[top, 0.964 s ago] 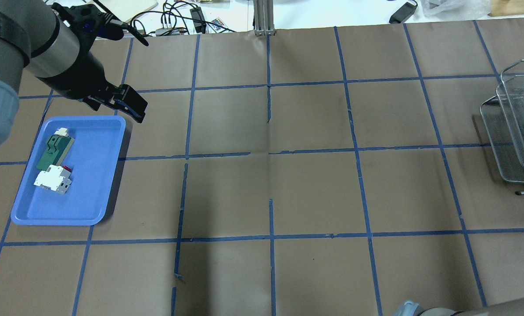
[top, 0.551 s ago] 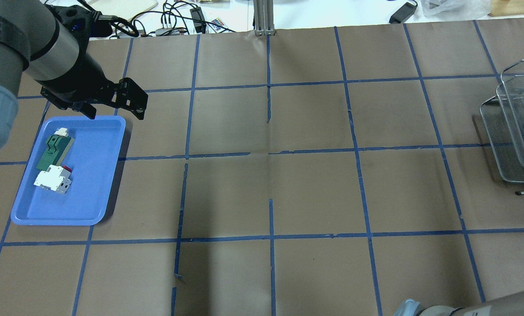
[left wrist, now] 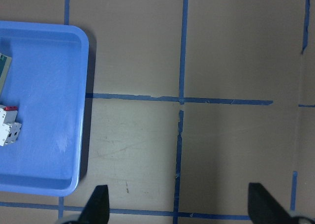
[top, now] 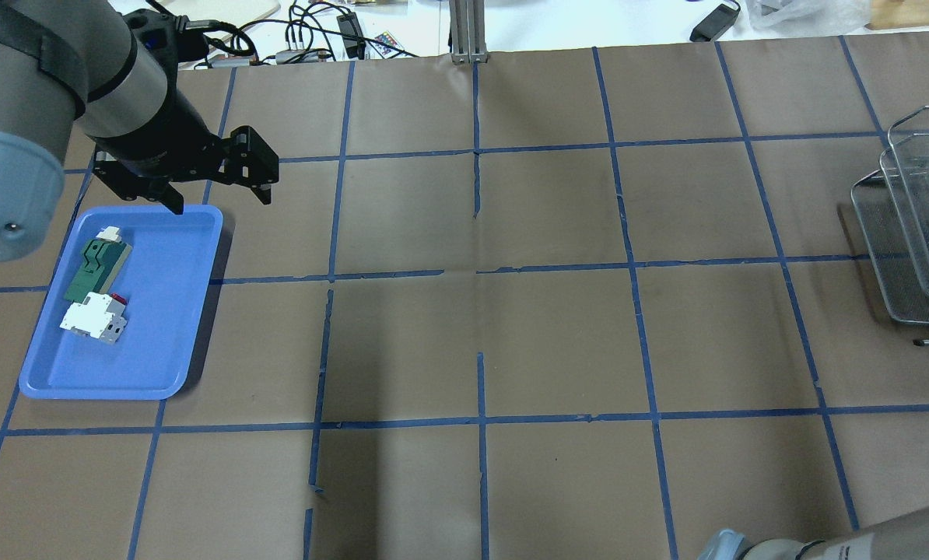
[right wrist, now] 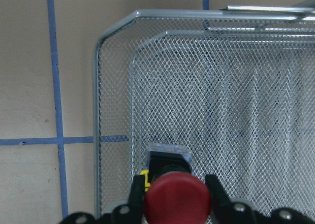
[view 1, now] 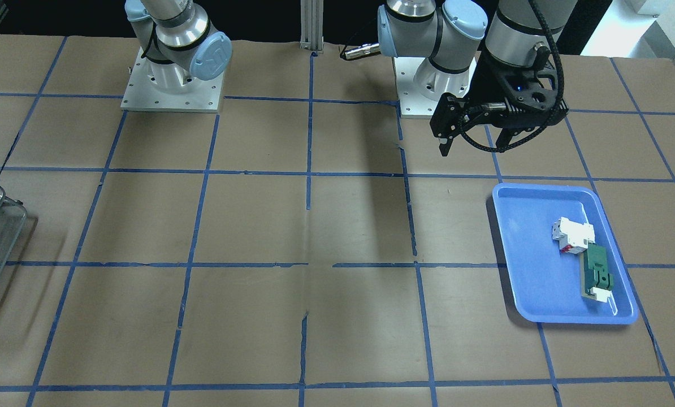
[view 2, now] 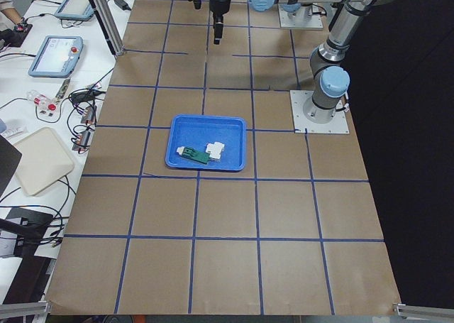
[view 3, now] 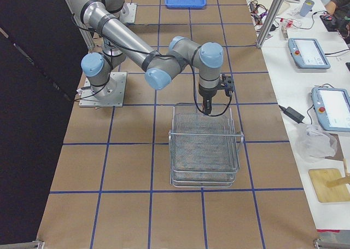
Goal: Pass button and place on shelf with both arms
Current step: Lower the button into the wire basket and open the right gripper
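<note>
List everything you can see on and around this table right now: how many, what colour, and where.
table: one, brown paper with blue tape grid, under everything
blue tray: one, blue, table's left end
white-and-red block: one, white with red, in the tray
green-and-white part: one, green and white, in the tray beside the block
shelf: one, silver-grey mesh, tiered, table's right end
button: one, red cap, black body, held above the shelf
pendants: two, blue-grey, side bench
cables: several, black, beyond the table's far edge
left arm: one, silver-grey
right arm: one, silver-grey
left end effector: one, black, open, near the tray's far corner
right end effector: one, black, shut on the button
</note>
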`<action>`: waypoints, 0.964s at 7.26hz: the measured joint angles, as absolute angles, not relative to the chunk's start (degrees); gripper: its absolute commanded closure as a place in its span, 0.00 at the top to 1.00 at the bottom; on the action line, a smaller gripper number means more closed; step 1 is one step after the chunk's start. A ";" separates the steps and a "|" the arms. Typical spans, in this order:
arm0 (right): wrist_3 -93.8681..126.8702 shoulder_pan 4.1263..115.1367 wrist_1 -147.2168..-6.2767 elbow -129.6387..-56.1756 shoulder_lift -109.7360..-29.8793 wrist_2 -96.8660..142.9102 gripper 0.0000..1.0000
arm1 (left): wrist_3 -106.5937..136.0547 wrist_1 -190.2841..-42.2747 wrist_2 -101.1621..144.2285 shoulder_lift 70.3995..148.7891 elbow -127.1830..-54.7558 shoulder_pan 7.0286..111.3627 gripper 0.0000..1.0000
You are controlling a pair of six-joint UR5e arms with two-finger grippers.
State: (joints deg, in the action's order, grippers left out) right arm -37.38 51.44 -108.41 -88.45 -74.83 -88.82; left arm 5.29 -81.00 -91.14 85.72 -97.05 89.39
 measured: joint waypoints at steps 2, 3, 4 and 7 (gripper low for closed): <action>-37.85 51.14 -108.27 -88.47 -74.53 -89.45 1.00 | 6.44 -80.68 -90.79 85.77 -97.55 90.08 1.00; -38.03 51.07 -108.06 -88.47 -74.61 -89.78 1.00 | 6.36 -80.68 -90.78 85.76 -97.66 90.24 1.00; -38.14 51.03 -107.54 -88.41 -74.83 -90.02 1.00 | 6.24 -80.68 -90.82 85.63 -97.78 90.30 1.00; -38.56 51.55 -101.77 -88.03 -78.56 -90.22 1.00 | 6.11 -80.64 -90.82 85.38 -97.98 90.35 1.00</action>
